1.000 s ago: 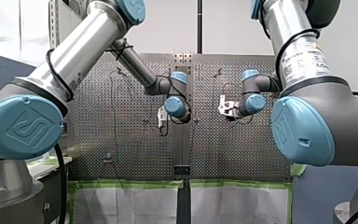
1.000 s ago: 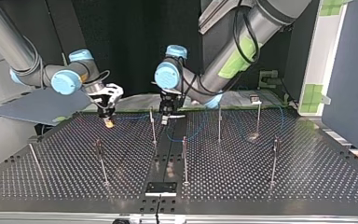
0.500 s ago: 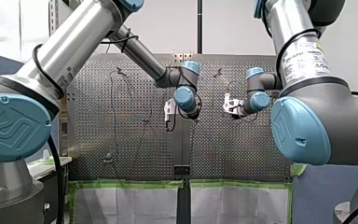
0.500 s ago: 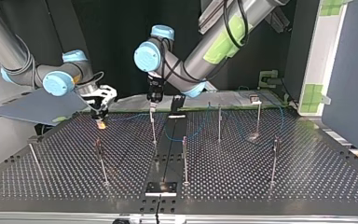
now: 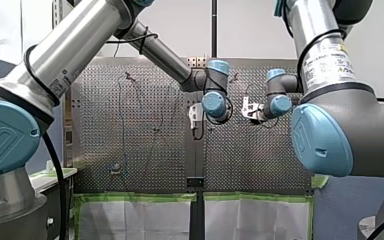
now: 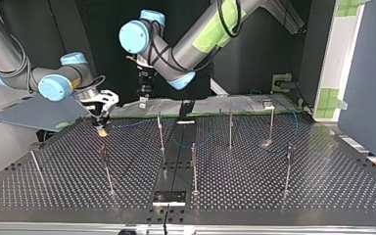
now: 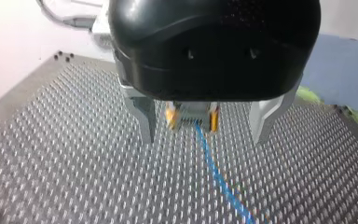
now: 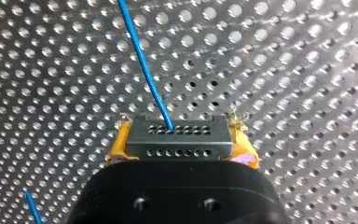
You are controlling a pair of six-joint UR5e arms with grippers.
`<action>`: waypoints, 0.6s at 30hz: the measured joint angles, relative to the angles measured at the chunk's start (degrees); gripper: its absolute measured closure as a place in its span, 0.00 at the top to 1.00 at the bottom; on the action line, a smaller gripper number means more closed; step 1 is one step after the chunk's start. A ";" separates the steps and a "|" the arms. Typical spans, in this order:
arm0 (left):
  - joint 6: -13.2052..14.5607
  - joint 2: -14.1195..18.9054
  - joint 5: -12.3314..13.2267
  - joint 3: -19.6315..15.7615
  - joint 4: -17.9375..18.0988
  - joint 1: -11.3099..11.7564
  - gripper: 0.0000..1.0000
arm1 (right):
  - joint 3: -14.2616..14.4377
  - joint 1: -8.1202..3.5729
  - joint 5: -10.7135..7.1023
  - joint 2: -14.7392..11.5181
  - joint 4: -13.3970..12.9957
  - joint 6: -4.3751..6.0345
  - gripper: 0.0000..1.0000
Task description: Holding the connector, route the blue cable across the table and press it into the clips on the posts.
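Front view: my left gripper [image 5: 196,122] and my right gripper [image 5: 250,109] are hanging close together over the table [image 5: 130,150], their fingers too small to read here.

Top view: my right gripper is sitting low over the table and my left is riding higher beside it, with a post [image 6: 160,132] standing near both.

Left wrist view: the metal fingers [image 7: 140,116] are standing wide apart and holding nothing — the connector [image 7: 192,116] is showing ahead, between them.

Right wrist view: the yellow pads [image 8: 116,142] are clamping the connector, and the blue cable [image 8: 144,70] is running ahead.

In my judgement, the right gripper should be drawing the cable taut while the left is closing on it near the post and pressing down.
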 joint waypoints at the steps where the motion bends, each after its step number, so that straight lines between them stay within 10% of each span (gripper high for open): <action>1: -0.22 -0.41 -0.01 0.47 -0.31 -0.51 1.00 | -0.01 -0.06 -0.01 -0.30 0.04 0.02 0.00; 18: -3.43 -9.12 -1.60 9.33 -3.58 -1.61 1.00 | 0.43 0.10 0.04 -2.20 1.21 -1.24 0.00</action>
